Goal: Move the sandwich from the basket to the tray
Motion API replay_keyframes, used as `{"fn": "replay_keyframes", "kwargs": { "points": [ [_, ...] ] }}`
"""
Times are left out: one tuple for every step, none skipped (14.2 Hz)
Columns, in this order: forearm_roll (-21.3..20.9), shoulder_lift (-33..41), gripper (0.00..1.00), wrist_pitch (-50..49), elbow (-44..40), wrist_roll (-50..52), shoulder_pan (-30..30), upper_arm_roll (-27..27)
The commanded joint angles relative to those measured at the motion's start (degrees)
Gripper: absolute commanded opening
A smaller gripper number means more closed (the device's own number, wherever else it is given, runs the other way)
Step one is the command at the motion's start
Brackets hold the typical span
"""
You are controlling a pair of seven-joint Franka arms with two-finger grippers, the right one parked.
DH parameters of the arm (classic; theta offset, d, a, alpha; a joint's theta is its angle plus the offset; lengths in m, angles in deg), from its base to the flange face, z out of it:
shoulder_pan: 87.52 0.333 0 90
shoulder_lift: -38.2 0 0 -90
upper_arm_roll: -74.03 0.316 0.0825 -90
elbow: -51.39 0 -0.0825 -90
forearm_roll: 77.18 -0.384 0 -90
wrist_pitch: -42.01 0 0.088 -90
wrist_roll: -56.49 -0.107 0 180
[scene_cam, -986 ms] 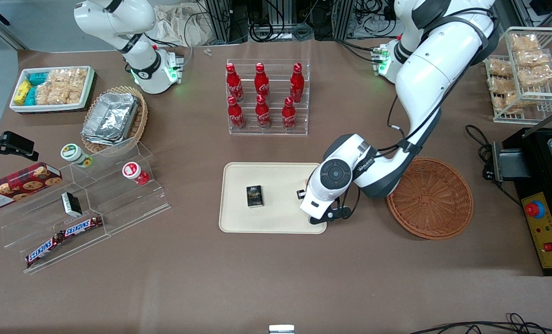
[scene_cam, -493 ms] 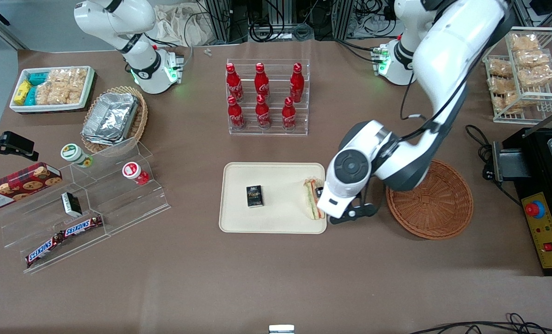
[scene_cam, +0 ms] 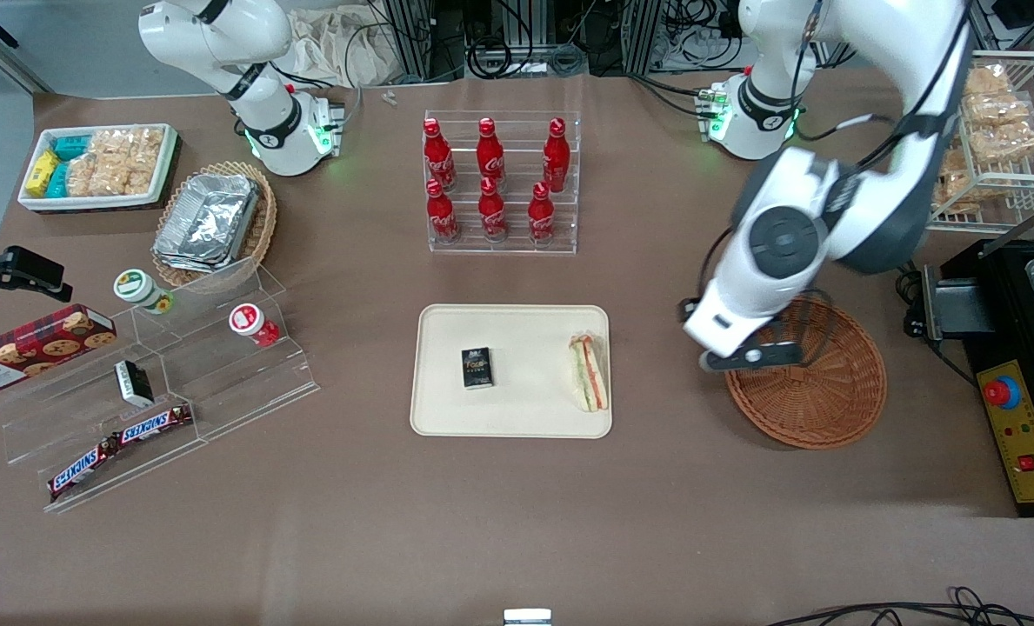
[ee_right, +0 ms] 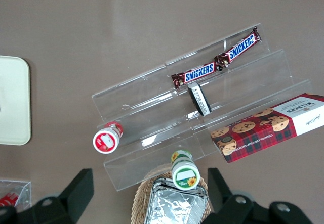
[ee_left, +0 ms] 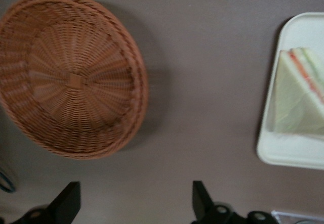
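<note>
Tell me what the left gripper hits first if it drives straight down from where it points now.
Most likely bare brown table: the open gripper hangs between the basket and the tray, near the basket's rim. Depth is unclear.

A robot lab staged as a snack shop: a brown-covered worktop [scene_cam: 517, 522] carries a clear rack of cola bottles [scene_cam: 492, 183], stepped acrylic shelves [scene_cam: 160, 382] with chocolate bars, beside cable bundles [scene_cam: 525, 35] and an emergency-stop box [scene_cam: 1017, 430].
</note>
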Motion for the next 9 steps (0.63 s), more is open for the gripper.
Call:
{"fn": "replay_keyframes", "kwargs": {
  "points": [
    [4.2,4.7,0.99,-4.8,0.8,-15.0,-0.1,6.0],
    [4.6,4.8,0.99,-6.6,-0.4,-18.5,-0.1,7.6],
    [4.6,4.7,0.99,-8.5,-2.2,-21.1,0.2,8.3],
    [4.7,4.5,0.99,-11.2,-4.1,-23.6,0.4,9.3],
    [4.7,4.0,0.99,-13.4,-6.2,-26.2,0.4,11.0],
    [4.6,3.2,1.00,-15.2,-8.7,-28.8,0.3,11.8],
    [3.6,1.4,1.00,-16.8,-11.8,-30.3,0.0,11.7],
    [2.4,-0.9,1.00,-18.5,-14.7,-30.4,-0.5,11.4],
    [1.0,-3.0,1.00,-20.2,-17.2,-30.0,-0.9,11.3]
  ]
}}
